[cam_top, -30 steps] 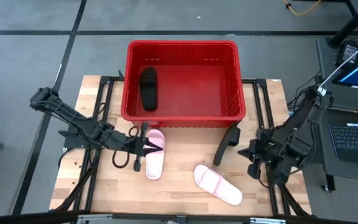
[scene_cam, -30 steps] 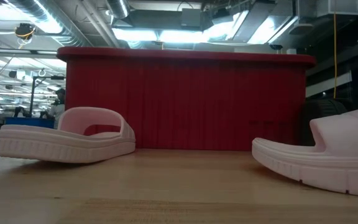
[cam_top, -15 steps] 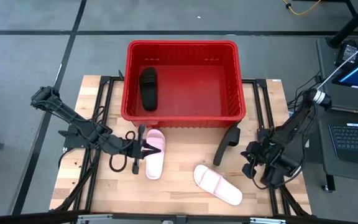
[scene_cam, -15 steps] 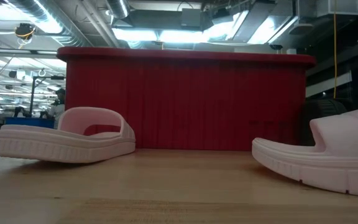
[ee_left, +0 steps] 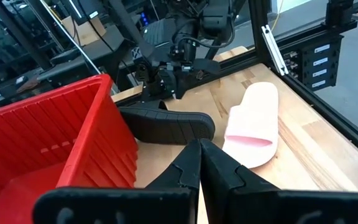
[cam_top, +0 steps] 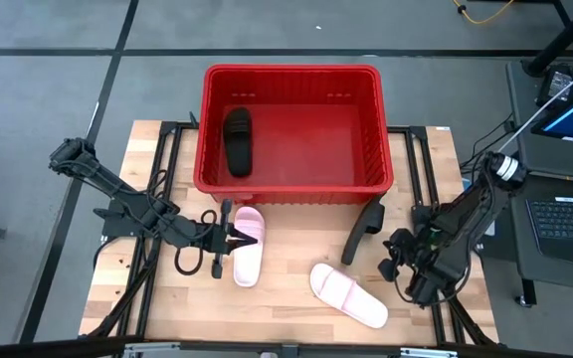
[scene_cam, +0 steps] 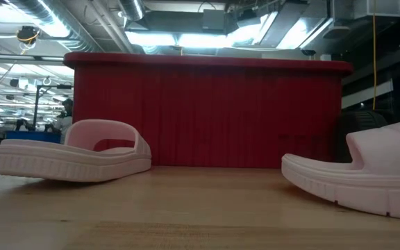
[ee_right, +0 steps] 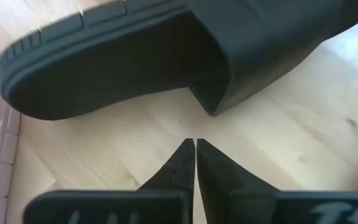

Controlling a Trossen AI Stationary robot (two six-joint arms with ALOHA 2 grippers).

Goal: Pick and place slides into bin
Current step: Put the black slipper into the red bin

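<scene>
Although three foam-like sandals lie outside the large red slotted plastic bin (cam_top: 293, 127), only two sit just in front of its near wall on the pale wooden table (cam_top: 286, 323). Nearest the viewer, one pale pink wide-strap slide (cam_top: 348, 294) lies angled, well clear of the bin. Closer to the bin, a second pale pink slide (cam_top: 247, 245) points toward the near wall, with the left gripper (cam_top: 229, 238) beside it, fingers pressed together and empty. At the bin's right front corner a matte black slide (cam_top: 362, 231) lies on its edge against the wall; the right gripper (ee_right: 194, 157) faces its strap and footbed, fingertips close together, holding nothing. Inside the bin, toward its left wall, rests the other matte black slide (cam_top: 237, 140).

Judged by their moulded shape, the slides are probably light, springy and matte rather than slippery, and not fragile. The arched strap, or the sole's edge, likely offers the surest purchase; the tipped black slide presents its sole rim first.
</scene>
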